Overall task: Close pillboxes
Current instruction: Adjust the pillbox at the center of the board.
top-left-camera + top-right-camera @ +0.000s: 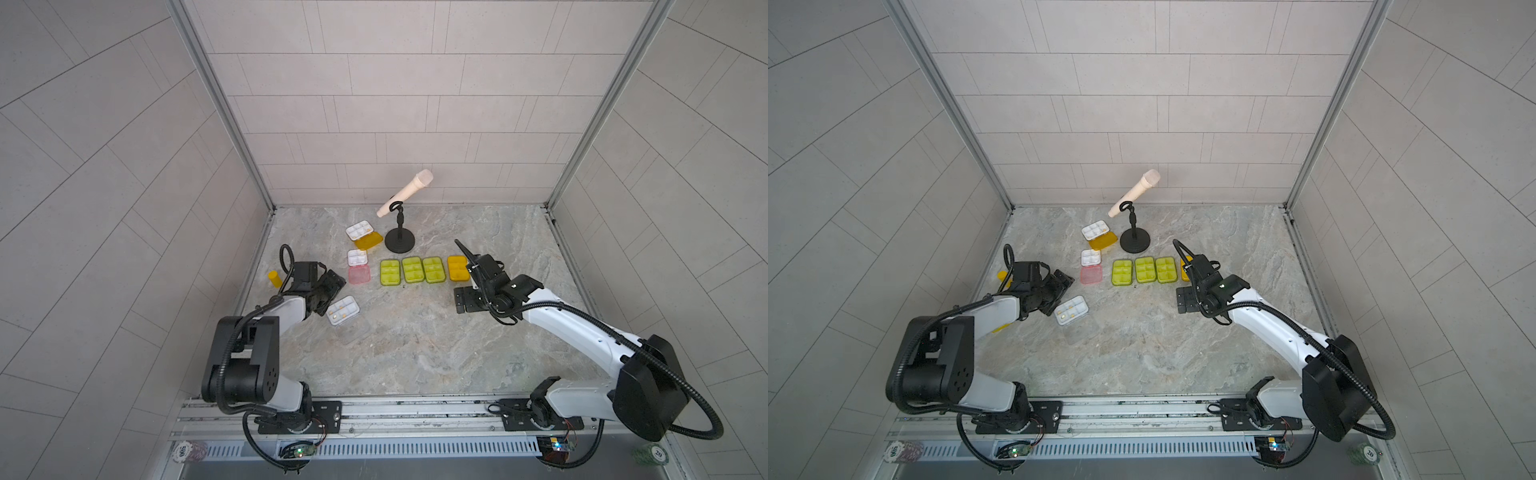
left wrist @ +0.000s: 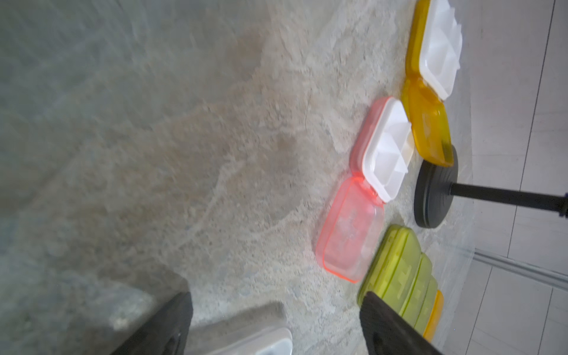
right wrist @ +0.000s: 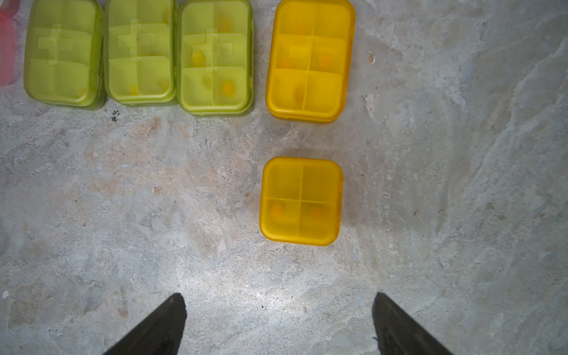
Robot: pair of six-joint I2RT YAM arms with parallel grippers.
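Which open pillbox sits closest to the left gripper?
The clear-lidded pillbox, right beside the left gripper; the open pink-lidded box and orange-lidded box lie farther back.

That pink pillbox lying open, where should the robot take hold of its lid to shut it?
Probably the free edge of the pink lid, the one facing the robot, approached from the near side. It lies flat on the table, hinged to its white tray along the far edge, so lifting there swings it over. A lime green pillbox crowds one side.
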